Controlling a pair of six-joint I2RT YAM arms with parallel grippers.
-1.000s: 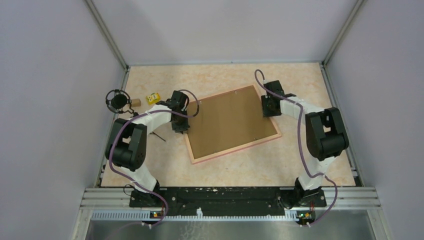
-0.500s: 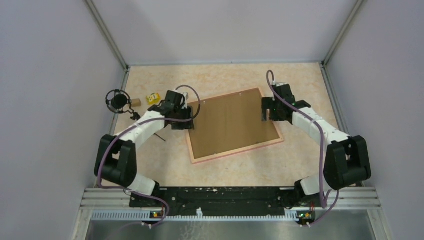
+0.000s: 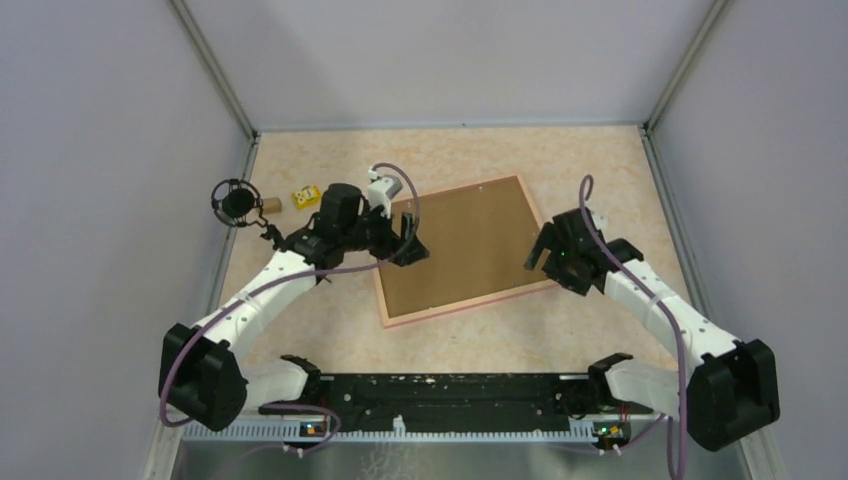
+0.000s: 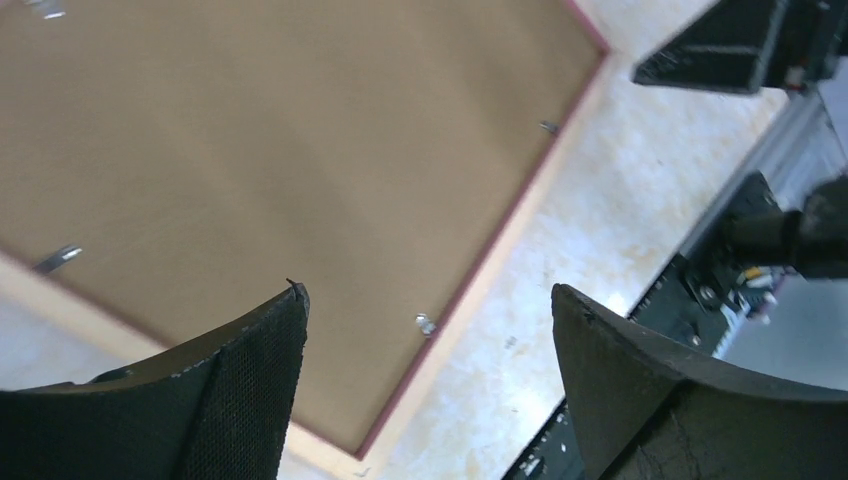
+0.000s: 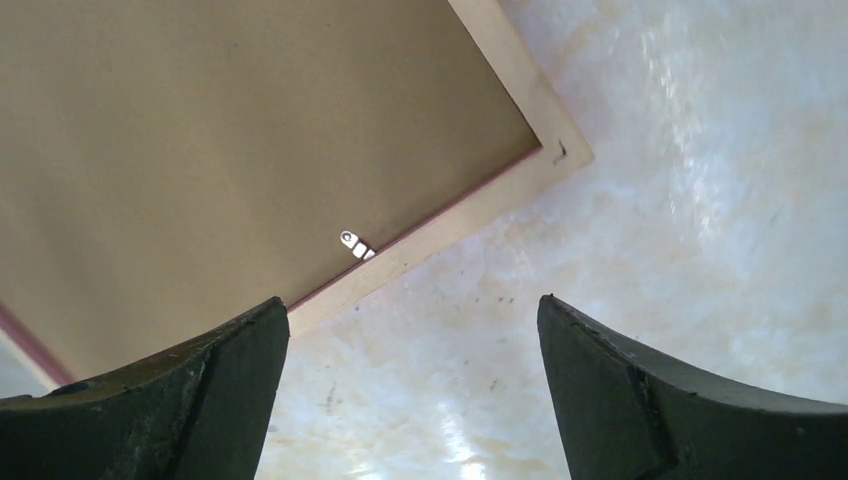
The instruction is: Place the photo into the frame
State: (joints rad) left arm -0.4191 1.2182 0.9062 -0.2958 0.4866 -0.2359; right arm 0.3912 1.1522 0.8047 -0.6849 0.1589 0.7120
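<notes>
Top external view has the one frame (image 3: 470, 303) lying back-up on the table (image 3: 450, 150) with the single brown backing board (image 3: 460, 245) seated inside its rails, the photo unseen (presumably underneath, so insertion looks done, little left), and both claws, left gripper (image 3: 410, 243) and right gripper (image 3: 538, 255), spread wide and empty above its side edges

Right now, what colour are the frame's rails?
The frame is salmon pink; top external view shows it best.

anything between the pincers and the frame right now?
Nothing visible. The left pincer and right pincer are both open above the frame, with only air below them. A brown backing board fills the frame's opening. The photo isn't in view.
</notes>
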